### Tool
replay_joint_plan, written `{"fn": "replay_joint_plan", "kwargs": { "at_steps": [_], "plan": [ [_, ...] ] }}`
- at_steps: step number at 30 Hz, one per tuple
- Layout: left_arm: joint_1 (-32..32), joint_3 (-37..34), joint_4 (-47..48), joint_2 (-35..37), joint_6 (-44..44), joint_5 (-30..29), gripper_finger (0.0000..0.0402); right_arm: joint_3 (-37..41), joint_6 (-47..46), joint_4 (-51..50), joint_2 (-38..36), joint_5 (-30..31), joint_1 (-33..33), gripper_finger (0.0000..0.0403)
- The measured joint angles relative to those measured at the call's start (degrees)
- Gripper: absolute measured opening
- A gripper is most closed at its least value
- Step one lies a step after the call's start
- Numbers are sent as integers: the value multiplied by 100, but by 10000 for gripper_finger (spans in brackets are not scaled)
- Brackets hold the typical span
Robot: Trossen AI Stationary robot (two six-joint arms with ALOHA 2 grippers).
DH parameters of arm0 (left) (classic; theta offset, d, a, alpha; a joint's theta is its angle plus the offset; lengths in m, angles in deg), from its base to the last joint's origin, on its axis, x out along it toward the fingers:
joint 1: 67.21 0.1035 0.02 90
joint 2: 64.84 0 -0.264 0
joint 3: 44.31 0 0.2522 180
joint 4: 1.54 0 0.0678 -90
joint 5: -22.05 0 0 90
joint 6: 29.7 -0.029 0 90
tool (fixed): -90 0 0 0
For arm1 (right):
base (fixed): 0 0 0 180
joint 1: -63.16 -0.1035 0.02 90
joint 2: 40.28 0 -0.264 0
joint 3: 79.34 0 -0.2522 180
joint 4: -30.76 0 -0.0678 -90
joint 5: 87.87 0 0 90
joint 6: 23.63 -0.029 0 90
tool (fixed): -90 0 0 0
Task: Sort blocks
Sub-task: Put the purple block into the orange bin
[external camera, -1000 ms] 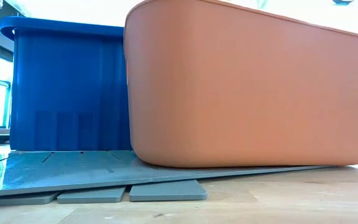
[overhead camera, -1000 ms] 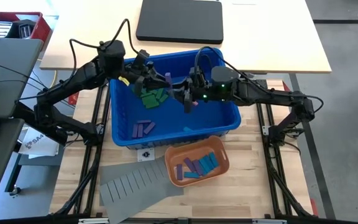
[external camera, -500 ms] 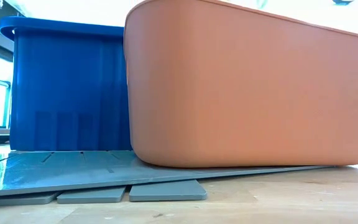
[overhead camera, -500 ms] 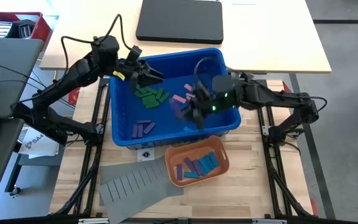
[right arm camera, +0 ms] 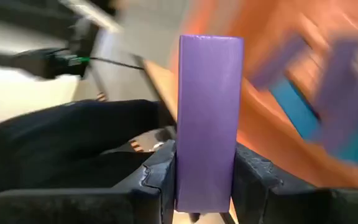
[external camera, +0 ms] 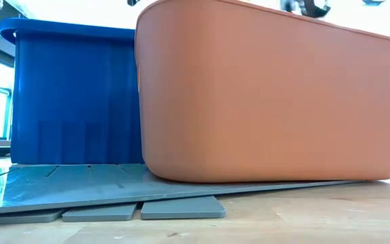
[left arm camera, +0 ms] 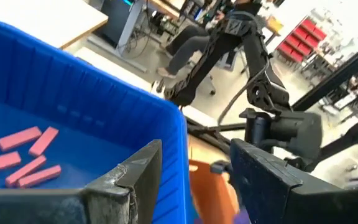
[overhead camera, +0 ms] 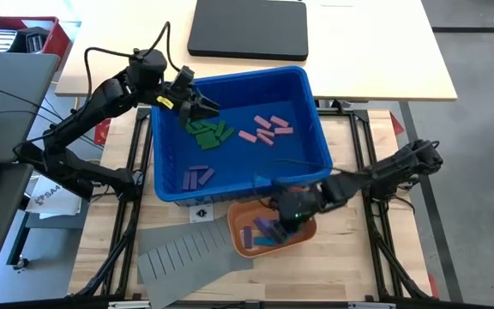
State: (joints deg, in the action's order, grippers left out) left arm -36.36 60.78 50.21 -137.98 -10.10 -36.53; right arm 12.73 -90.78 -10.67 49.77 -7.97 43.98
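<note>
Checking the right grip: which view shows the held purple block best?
Right wrist view: the purple block stands upright, clamped between the right gripper fingers, filling the frame. High view shows only the gripper over the orange tray; the block is hidden. Low view: block not visible. Left wrist: not visible.

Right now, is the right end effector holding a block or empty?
Holding. The right end effector is shut on an upright purple block, over the orange tray.
</note>
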Motion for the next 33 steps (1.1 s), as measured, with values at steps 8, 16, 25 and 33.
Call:
{"fn": "replay_joint_plan", "kwargs": {
  "at_steps": [8,16,25,33],
  "plan": [
    [0,0,395,0,-238,-2,184,1078,-1399,-69,5,301,-19,104],
    [0,0,548,0,-248,-3,184,1654,-1510,-54,1,274,185,104],
    [0,0,573,0,-236,-4,184,1807,-1467,-67,1,248,232,130],
    [-4,0,790,0,-387,-8,184,1667,-1408,-121,-31,142,262,126]
  ]
}}
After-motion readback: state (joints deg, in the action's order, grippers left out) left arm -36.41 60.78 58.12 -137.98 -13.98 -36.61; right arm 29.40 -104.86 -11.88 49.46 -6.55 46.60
